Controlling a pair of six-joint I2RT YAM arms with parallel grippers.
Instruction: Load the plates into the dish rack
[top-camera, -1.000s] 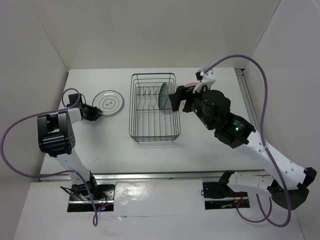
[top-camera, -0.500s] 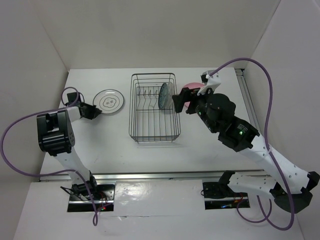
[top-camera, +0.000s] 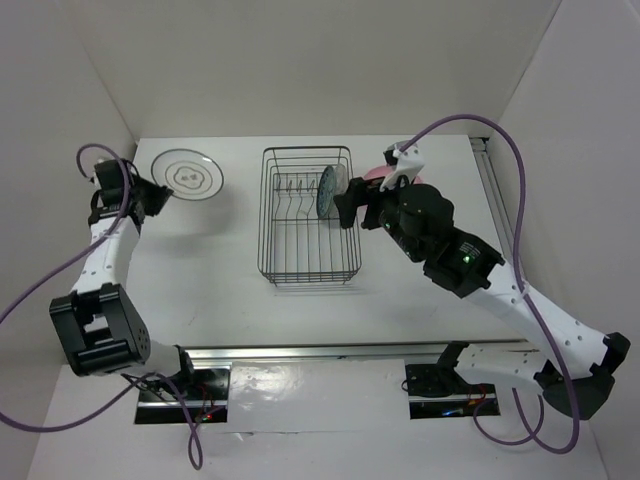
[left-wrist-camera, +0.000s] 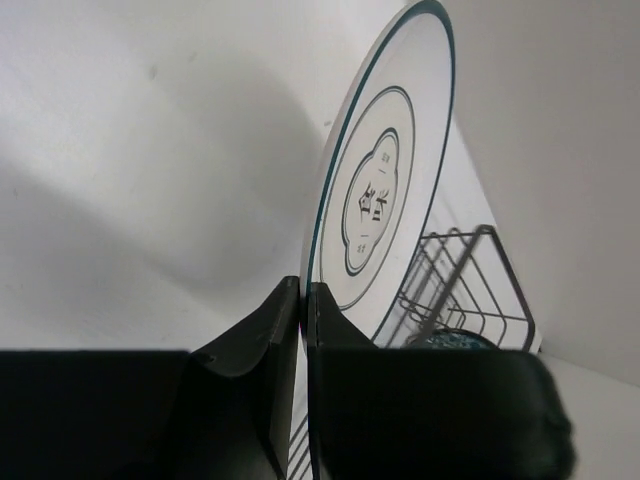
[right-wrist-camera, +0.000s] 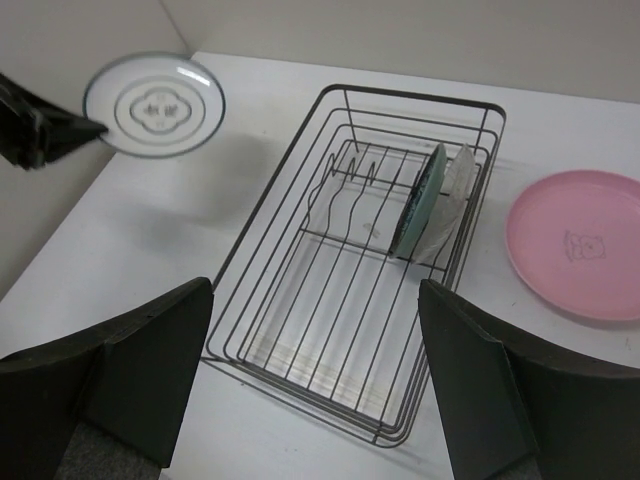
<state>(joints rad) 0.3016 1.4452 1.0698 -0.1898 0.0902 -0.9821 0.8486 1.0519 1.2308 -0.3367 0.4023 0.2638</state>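
Note:
My left gripper (left-wrist-camera: 303, 300) is shut on the rim of the white plate with dark rings (left-wrist-camera: 385, 190), holding it off the table at the far left (top-camera: 187, 176). The dish rack (top-camera: 305, 270) stands mid-table. In its far right part, a blue-green plate (right-wrist-camera: 420, 200) stands upright in the tines with a clear glass dish (right-wrist-camera: 455, 190) leaning behind it. The pink plate (right-wrist-camera: 575, 245) lies flat on the table right of the rack. My right gripper (right-wrist-camera: 315, 290) hangs open above the rack's right side with nothing between its fingers.
White walls close in the table on the left, back and right. The right arm (top-camera: 440, 240) covers part of the pink plate from above. The left arm's purple cable (top-camera: 50, 270) loops beside the left wall.
The left gripper has shut on the white plate's rim, lifted it off the table and carried it toward the far left. The right arm shifted only slightly above the rack.

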